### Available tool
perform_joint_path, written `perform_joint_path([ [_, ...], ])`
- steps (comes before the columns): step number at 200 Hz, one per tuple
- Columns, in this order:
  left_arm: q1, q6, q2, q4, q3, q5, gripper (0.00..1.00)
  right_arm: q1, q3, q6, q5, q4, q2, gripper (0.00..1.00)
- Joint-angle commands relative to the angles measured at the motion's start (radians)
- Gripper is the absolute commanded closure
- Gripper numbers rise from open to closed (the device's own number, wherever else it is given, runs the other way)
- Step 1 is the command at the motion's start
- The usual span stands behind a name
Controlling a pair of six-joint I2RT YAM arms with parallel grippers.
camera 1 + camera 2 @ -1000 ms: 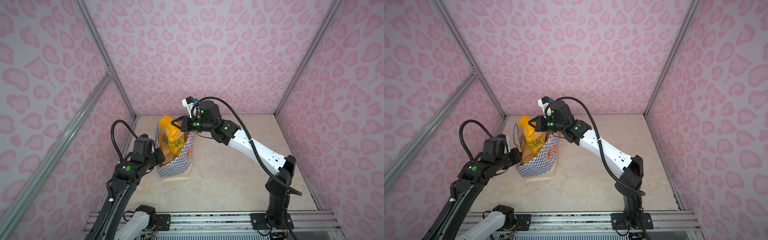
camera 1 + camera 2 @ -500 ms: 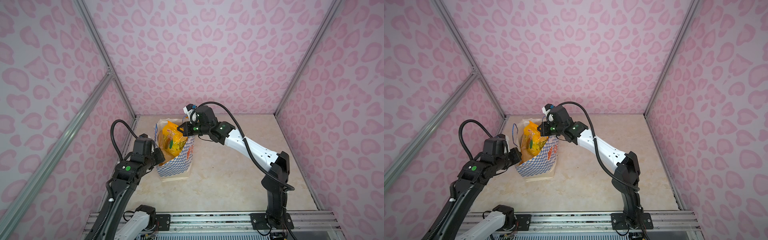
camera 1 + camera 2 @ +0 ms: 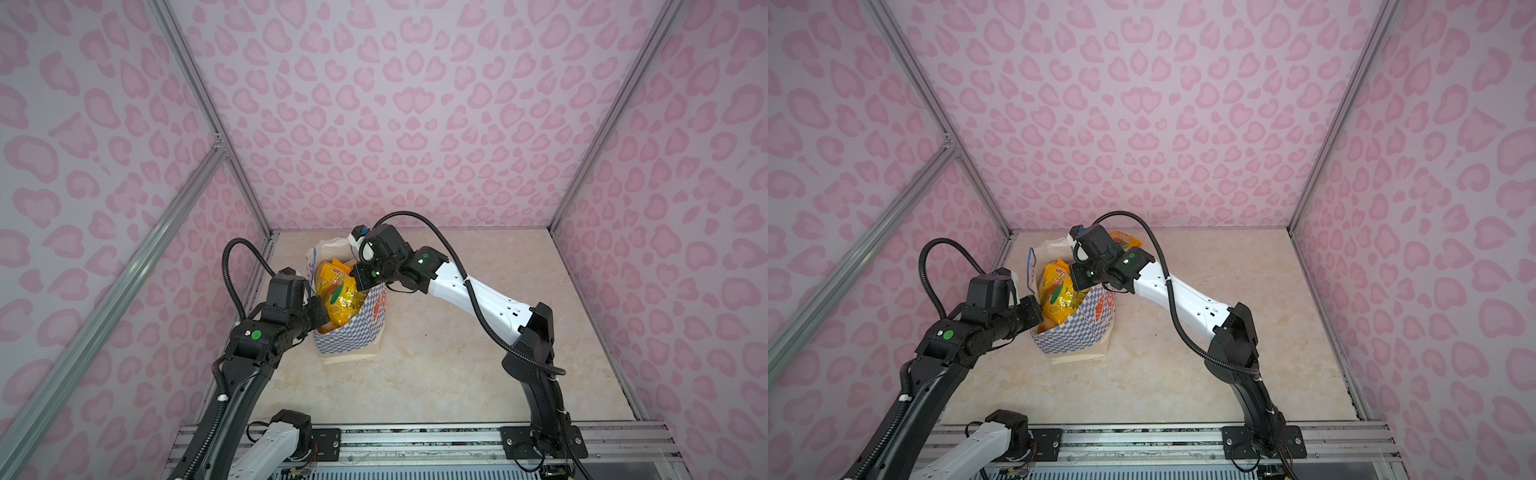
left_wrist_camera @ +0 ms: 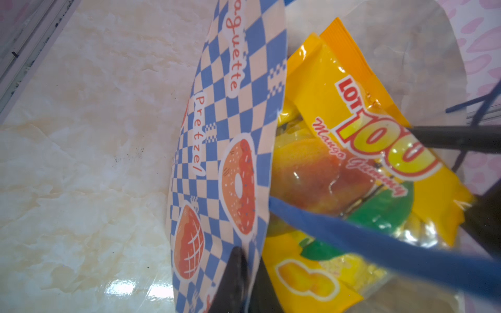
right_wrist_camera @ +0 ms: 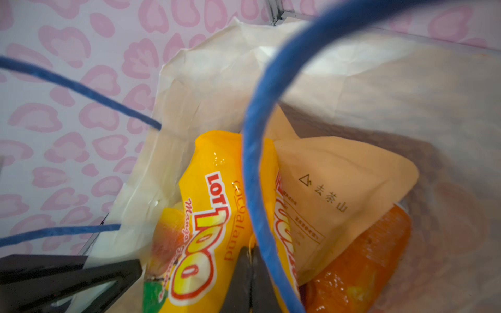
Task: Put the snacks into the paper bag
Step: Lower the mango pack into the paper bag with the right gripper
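- Left wrist view: my left claw (image 4: 248, 281) is clamped on the near wall of the paper bag (image 4: 230, 135). One finger sits outside on the blue checks, the other inside, with the rim pinched between them.
- In both top views the bag stands upright on the pale marble bench (image 3: 436, 353), left of the middle, with its mouth open.
- A blue cord handle (image 4: 379, 244) crosses close to the lens, over the bag's mouth.
- Inside the mouth stands the yellow packet (image 4: 352, 130), printed "LOT 100 Mango Gummy". It leans against the near wall, and its upper part shows above that rim.
- Right wrist view: my right claw (image 5: 249, 276) is down in the bag's mouth. Its fingertips are pressed together on a fold of the yellow packet's film, so it grips that packet.
- From above, this claw (image 3: 358, 282) reaches in over the bag's far right edge.
- Just beside the yellow packet, deeper in the bag, lies the tan pouch (image 5: 339, 189) with dark printed text.
- An orange packet (image 5: 366, 257) lies against the pouch's lower edge, partly under it.
- Farthest back, in a top view, an orange-yellow wrapper (image 3: 1123, 237) shows just behind my right wrist. I cannot tell whether it lies on the bench.
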Motion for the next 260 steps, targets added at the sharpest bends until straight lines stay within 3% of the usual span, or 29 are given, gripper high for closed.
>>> perform_joint_path([
  [1,-0.001,0.006,0.003,0.013,0.017,0.012,0.89,0.021,-0.021,-0.025,-0.095,-0.084,-0.011,1.0],
  [33,0.0,0.01,0.006,0.013,0.025,0.007,0.89,0.046,-0.08,-0.05,-0.099,-0.089,-0.045,1.0],
  [65,-0.001,0.004,0.009,0.014,0.033,0.015,0.89,0.0,-0.062,-0.024,-0.114,-0.106,0.007,1.0],
  [81,-0.001,0.004,0.004,0.005,0.037,0.008,0.89,-0.003,-0.02,-0.036,-0.028,-0.127,0.005,0.89],
  [105,-0.001,0.003,-0.008,-0.006,0.039,-0.009,0.89,0.001,0.034,-0.066,0.031,-0.142,-0.032,0.64],
  [145,-0.001,0.0,-0.014,-0.014,0.038,-0.016,0.88,-0.001,0.027,-0.094,0.057,-0.106,-0.143,0.43],
  [172,-0.001,-0.004,-0.018,-0.02,0.044,-0.029,0.81,-0.009,0.0,-0.096,0.123,-0.089,-0.205,0.26],
  [190,-0.001,-0.004,-0.019,-0.026,0.054,-0.037,0.7,-0.035,-0.033,-0.068,0.135,-0.067,-0.218,0.16],
  [209,-0.001,-0.007,-0.016,-0.04,0.067,-0.059,0.46,-0.062,-0.027,-0.034,0.077,-0.043,-0.195,0.11],
  [231,0.001,-0.01,-0.01,-0.068,0.096,-0.097,0.25,-0.066,0.011,-0.004,0.004,-0.013,-0.151,0.1],
  [260,0.002,0.006,-0.008,-0.101,0.186,-0.146,0.05,-0.084,0.077,0.052,-0.102,0.035,-0.078,0.11],
])
